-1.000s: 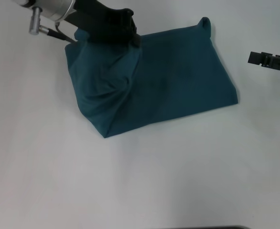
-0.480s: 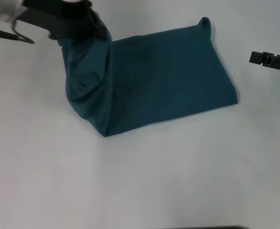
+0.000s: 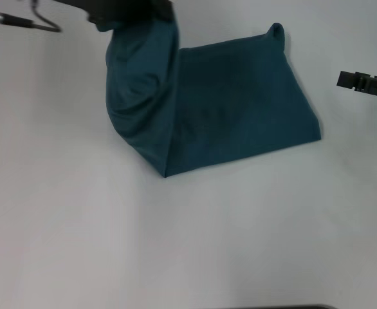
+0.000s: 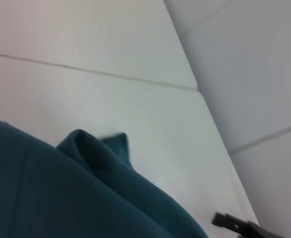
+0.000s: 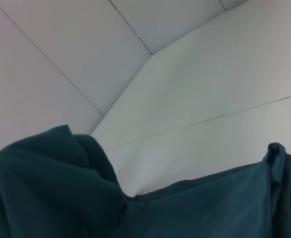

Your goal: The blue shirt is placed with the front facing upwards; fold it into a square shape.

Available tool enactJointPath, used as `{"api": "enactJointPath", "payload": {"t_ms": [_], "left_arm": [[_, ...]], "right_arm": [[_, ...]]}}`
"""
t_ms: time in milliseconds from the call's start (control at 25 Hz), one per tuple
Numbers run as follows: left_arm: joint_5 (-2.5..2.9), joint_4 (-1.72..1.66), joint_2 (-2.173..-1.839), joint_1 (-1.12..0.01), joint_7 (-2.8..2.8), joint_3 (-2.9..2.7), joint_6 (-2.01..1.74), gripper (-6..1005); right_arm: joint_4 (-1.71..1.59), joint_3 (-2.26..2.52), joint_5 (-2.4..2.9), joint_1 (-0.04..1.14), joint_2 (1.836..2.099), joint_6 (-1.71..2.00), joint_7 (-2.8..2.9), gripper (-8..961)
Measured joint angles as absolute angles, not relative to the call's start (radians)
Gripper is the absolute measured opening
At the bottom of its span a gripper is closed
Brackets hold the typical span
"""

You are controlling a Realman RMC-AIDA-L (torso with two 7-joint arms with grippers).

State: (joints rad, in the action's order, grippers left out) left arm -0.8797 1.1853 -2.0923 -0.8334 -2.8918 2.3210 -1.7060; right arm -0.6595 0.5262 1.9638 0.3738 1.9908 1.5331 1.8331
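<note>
While the left gripper (image 3: 132,9) sits at the far edge of the table (image 3: 195,244), toward its left corner, it lifts one end of the shirt (image 3: 233,109) clear of the surface; its fingers appear to be pinched on the cloth, though the top of the head view cuts most of them off, so the grip itself is hard to make out. From that raised end the fabric hangs down in a loose, creased fold that runs to a point nearer the middle of the table. What remains of the shirt lies flat on the far half of the table, plain teal side up, with one small corner poking up toward the far edge. Over near the table's right edge, well apart from the shirt, the right gripper (image 3: 348,79) hangs off the cloth, and I cannot tell whether its fingers are spread or pressed together. Seen from the left wrist, bunched teal cloth (image 4: 86,193) fills the near part of the view against the white table, and the right wrist view shows the raised fold (image 5: 51,188) beside the flat part.
</note>
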Motion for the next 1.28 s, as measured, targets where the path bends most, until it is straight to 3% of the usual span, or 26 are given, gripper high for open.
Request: {"api": "enactJointPath", "payload": {"t_ms": [560,1120,1280], "left_arm": [[-0.874,0.858,-2.117,-1.013,-2.882,2.106,-1.41,34],[-0.952,0.759,-2.159,-1.043,-2.781,2.131,-1.288,53],[-1.048,0.749,-2.162,-1.037,-2.712,2.131,-1.277,174]], "right_arm": [[-0.659,0.528,1.987,0.38,1.994,1.528,1.833,787],[-0.658,0.528,1.986,0.384,1.994,1.526,1.833,784],[-0.658,0.528,1.986,0.383,1.994,1.527,1.833,783]]}}
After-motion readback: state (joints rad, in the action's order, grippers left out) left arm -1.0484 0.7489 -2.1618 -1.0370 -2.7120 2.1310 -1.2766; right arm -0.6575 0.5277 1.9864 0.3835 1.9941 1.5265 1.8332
